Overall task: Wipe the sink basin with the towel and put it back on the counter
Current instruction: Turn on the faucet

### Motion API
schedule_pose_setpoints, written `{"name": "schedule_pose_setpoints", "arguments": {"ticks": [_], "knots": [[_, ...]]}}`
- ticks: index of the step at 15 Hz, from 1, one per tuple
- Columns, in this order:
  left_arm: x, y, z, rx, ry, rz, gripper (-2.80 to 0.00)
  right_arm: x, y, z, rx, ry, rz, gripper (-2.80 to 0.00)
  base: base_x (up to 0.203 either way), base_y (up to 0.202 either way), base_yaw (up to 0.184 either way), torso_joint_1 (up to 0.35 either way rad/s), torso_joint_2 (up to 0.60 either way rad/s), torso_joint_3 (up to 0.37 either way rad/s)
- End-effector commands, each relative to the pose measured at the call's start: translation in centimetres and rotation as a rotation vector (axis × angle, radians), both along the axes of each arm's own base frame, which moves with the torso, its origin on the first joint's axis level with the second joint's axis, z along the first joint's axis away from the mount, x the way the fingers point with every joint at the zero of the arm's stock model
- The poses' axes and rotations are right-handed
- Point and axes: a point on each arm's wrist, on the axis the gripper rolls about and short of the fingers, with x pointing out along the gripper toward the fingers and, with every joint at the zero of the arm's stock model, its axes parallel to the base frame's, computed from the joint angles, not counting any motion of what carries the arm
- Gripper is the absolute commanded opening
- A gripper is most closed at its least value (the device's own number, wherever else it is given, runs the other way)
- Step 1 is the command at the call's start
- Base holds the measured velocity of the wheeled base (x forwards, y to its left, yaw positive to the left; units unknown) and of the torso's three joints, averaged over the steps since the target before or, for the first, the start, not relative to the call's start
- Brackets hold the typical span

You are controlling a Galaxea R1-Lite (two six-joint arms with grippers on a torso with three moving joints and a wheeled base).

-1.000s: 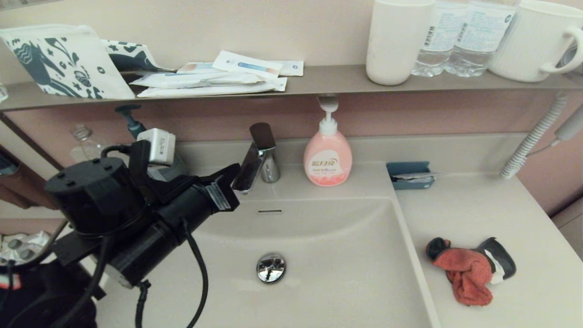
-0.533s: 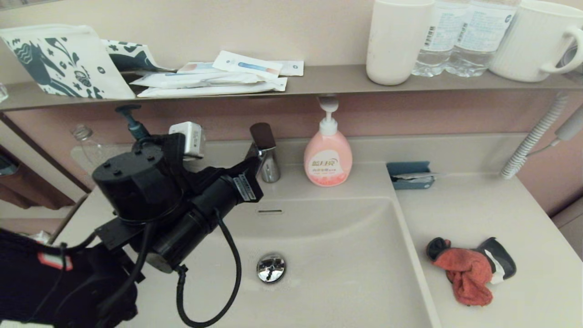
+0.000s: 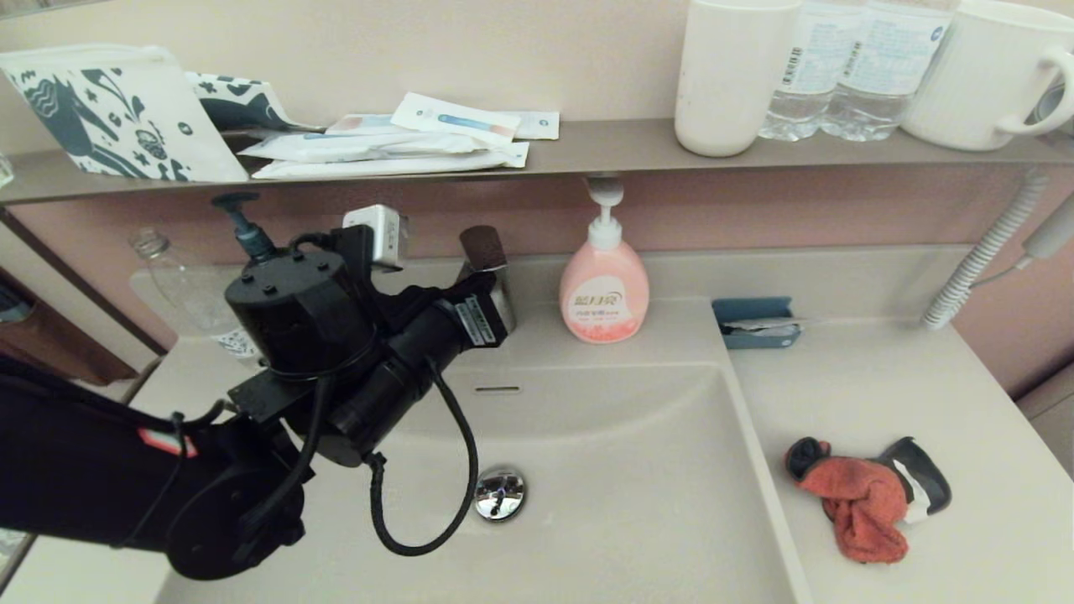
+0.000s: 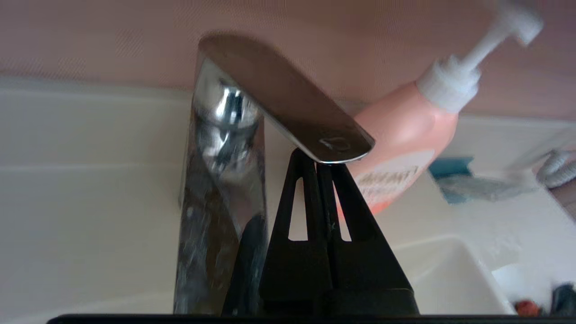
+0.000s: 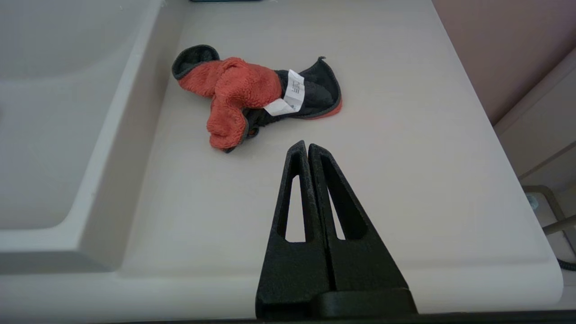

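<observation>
The towel (image 3: 864, 499) lies bunched on the bench (image 3: 923, 394) near the sink basin (image 3: 638, 503) edge. It looks soft and light; pinch its raised red fold. Left hand (image 4: 320, 164) closed by the tap (image 4: 234, 148); right hand (image 5: 307, 146) closed, empty.

The basin (image 3: 638, 503) is being left open — its back rim is being crowded by faucet (image 4: 234, 135) and soap bottle (image 3: 603, 289).

A pale beige wall (image 3: 403, 50) rises above a brown-grey shelf (image 3: 604, 147); dusky pink panelling (image 3: 755, 205) runs beneath.
</observation>
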Motion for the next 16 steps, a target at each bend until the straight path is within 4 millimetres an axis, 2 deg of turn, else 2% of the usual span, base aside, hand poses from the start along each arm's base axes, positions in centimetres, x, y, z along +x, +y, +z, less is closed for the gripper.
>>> {"name": "schedule_pose_setpoints", "arguments": {"ticks": [1, 11, 14, 16], "knots": [[0.1, -0.1, 0.6, -0.018, -0.021, 0.002, -2.80, 0.0, 0.0, 0.0, 0.000, 0.000, 0.000, -2.80, 0.000, 0.000, 0.000, 0.000, 0.00, 0.000], [-0.1, -0.3, 1.5, -0.039, -0.044, 0.018, -2.80, 0.0, 0.0, 0.0, 0.000, 0.000, 0.000, -2.80, 0.000, 0.000, 0.000, 0.000, 0.00, 0.000], [-1.2, 0.7, 1.4, -0.033, -0.036, 0.024, -2.80, 0.0, 0.0, 0.0, 0.000, 0.001, 0.000, -2.80, 0.000, 0.000, 0.000, 0.000, 0.00, 0.000], [-1.7, 1.6, 2.4, -0.050, -0.063, 0.041, -2.80, 0.0, 0.0, 0.0, 0.000, 0.001, 0.000, -2.80, 0.000, 0.000, 0.000, 0.000, 0.00, 0.000]]}}
